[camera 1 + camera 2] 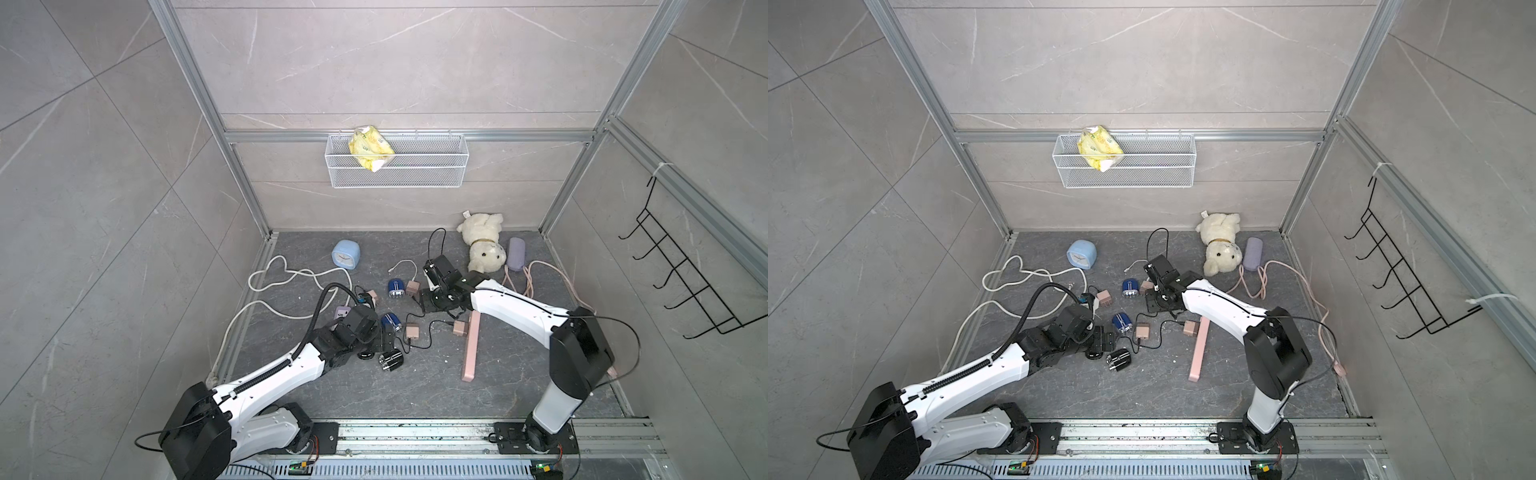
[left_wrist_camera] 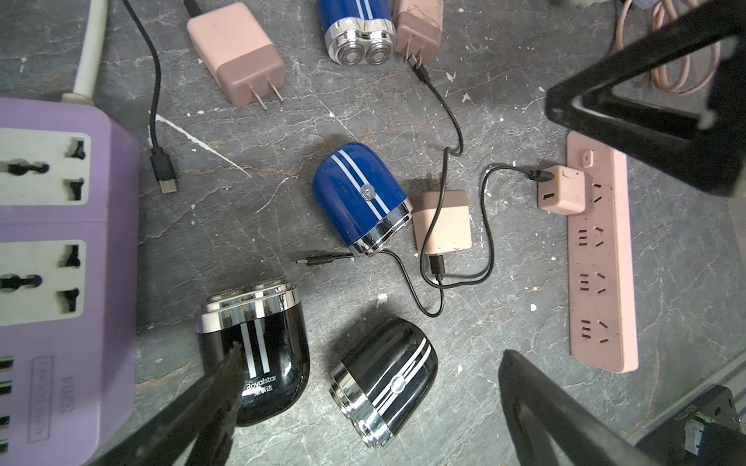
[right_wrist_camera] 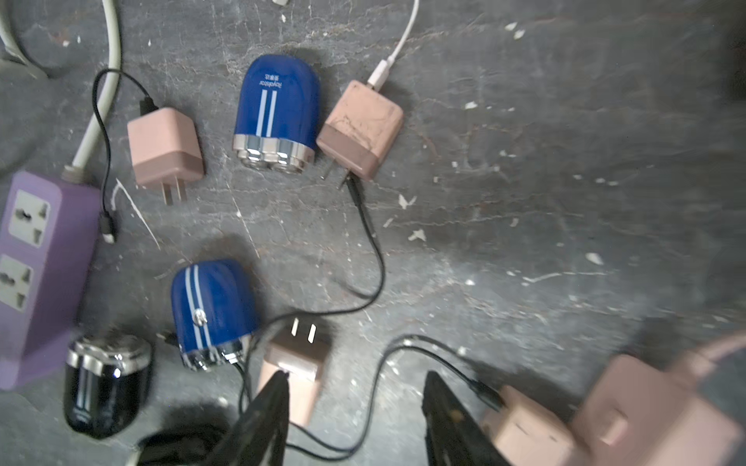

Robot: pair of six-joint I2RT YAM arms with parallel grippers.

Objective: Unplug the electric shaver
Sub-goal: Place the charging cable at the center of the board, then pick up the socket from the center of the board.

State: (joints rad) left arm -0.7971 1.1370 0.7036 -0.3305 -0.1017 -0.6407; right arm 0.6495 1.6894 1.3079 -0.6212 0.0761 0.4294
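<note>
1. Shaver [image 2: 359, 197], the blue one nearer the arms, lay on the dark floor just beside a pink adapter [image 2: 444, 222]. The left pincer [image 2: 371, 353] hung above the two black shavers [image 2: 254, 351] next to it, jaws spread wide and empty.
2. A thin cable plug [image 2: 319, 260] lay loose on the floor at the shaver's chrome end. The unplugging therefore looked done, and the step in hand seemed to be letting go.
3. The right pincer [image 3: 357, 377] stood partly parted and held nothing I could see, while a black cable [image 3: 444, 358] trailed on the floor close under its fingers. The sound move was to open fully and rise straight up before swinging away, so that neither finger hooked a loop and dragged the plug or the adapter.
4. The pink power strip [image 2: 597, 282], with a small charger [image 2: 563, 191] seated in it, was best left untouched.
5. The shaver's own socket showed in no view, so I could not confirm it was empty.
6. The right wrist view was smeared toward its edges. In both top views the arms crowded the spot, and the cables were too thin to trace to their ends.
</note>
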